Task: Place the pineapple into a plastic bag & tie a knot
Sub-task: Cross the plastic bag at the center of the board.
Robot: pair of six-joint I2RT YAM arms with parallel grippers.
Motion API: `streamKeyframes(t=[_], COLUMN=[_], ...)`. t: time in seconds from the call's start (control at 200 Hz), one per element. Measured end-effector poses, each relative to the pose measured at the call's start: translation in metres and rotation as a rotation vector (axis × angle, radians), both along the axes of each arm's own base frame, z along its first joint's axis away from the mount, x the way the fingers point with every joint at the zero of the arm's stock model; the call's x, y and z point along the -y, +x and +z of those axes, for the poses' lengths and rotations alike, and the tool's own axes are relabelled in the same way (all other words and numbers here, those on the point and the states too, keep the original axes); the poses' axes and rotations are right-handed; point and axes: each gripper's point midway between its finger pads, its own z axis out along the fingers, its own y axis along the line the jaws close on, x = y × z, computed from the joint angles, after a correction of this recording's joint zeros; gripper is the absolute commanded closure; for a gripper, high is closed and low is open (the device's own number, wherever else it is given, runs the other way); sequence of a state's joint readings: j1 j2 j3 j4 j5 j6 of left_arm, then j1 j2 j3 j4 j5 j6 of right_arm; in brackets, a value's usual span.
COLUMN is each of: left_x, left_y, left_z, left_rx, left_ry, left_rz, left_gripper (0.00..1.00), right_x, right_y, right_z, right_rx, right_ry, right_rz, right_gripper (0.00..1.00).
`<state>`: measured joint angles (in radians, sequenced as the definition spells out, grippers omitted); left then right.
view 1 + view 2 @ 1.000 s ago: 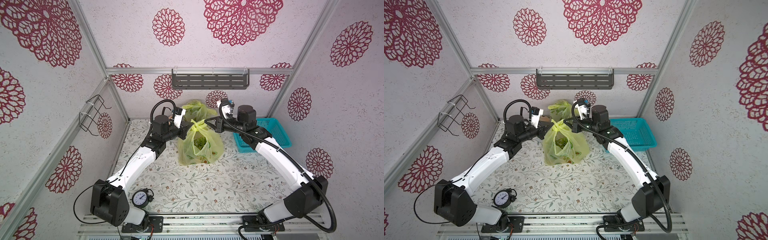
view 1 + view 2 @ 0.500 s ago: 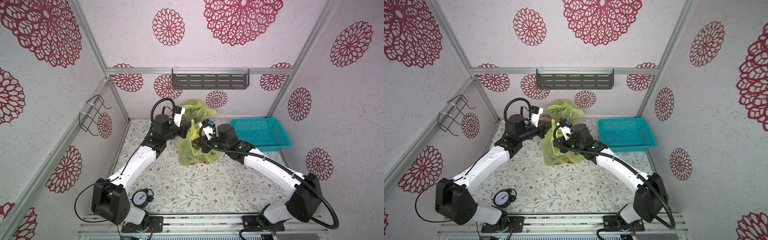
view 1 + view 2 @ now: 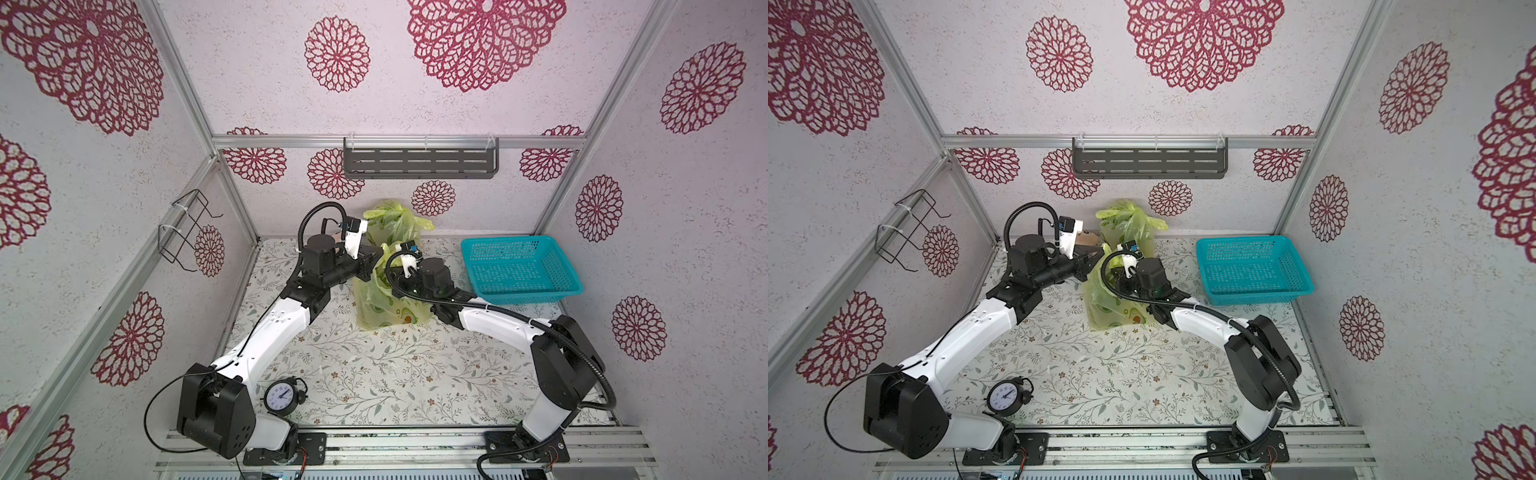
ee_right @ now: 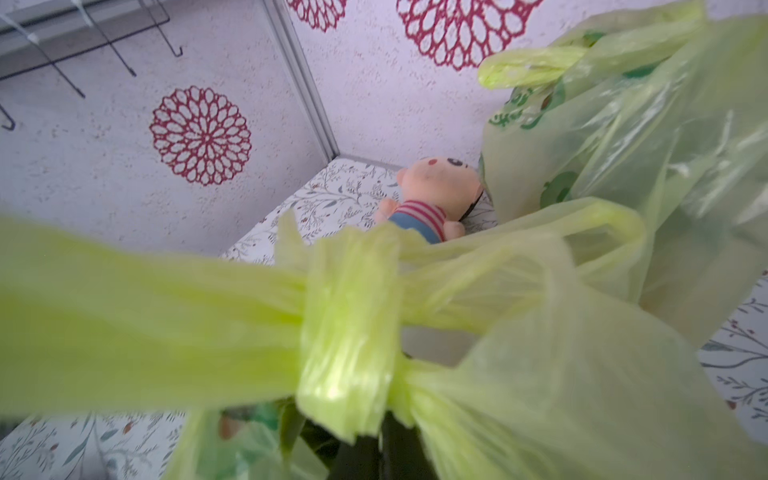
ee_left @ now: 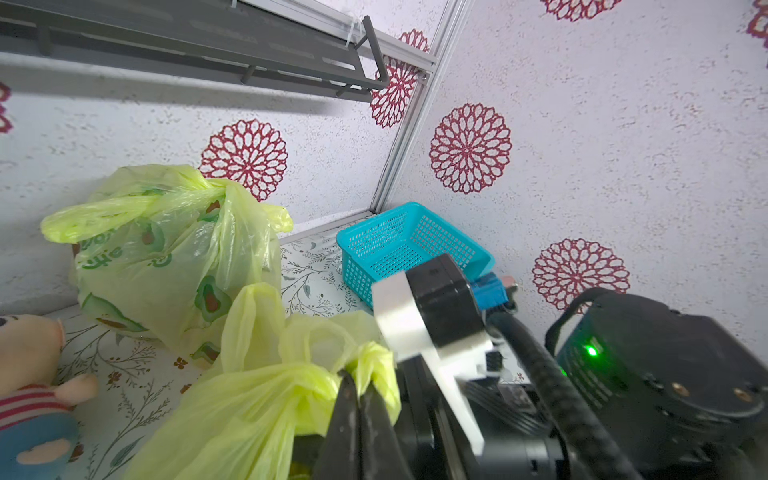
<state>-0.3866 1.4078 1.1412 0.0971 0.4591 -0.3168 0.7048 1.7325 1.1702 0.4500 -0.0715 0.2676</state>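
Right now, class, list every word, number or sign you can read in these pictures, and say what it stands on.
No text can be read in full.
Green lettering on the tied bag at the back wall: crumpled, unreadable.
Numerals on the clock: too small to read.
On the front bag: avocado pictures only, no words seen.

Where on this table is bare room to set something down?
Widest bare patch: table front, between clock and right arm, ahead of the held bag. Teal basket looks empty. Crowded at back: rear bag, plush toy, left arm.
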Motion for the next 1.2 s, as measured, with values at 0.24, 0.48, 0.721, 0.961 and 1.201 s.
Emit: streamKeyframes(t=[0.24,0.48,0.721,0.961,1.201], left_x=[-0.003,-0.005,-0.016,-0.053,-0.092], left_y=[-0.016,-0.022,-0.019,-0.024,-0.001], left_z=[-0.001,0.0,0.002,0.02,0.021], left_rx=[0.015,0.025,0.042,0.083,0.013], left_ry=[-0.023,-0.03,-0.004,-0.006,-0.069], left_rz=[-0.017,-0.021,0.035,0.151,0.3], left_gripper=[1.0,1.0,0.63,0.25,0.22], right_x=[-0.003,-0.007,-0.009,-0.009,-0.01], right_y=[0.021,0.017,0.008,0.008,0.01], right_z=[0.02,0.047,0.042,0.044,0.038], right_rx=[0.086,0.142,0.12,0.118,0.105], right_ry=[0.104,0.209,0.252,0.265,0.264], right_rz=[-0.054,0.013,0.059,0.073,0.071], right_gripper=[1.0,1.0,1.0,1.0,1.0])
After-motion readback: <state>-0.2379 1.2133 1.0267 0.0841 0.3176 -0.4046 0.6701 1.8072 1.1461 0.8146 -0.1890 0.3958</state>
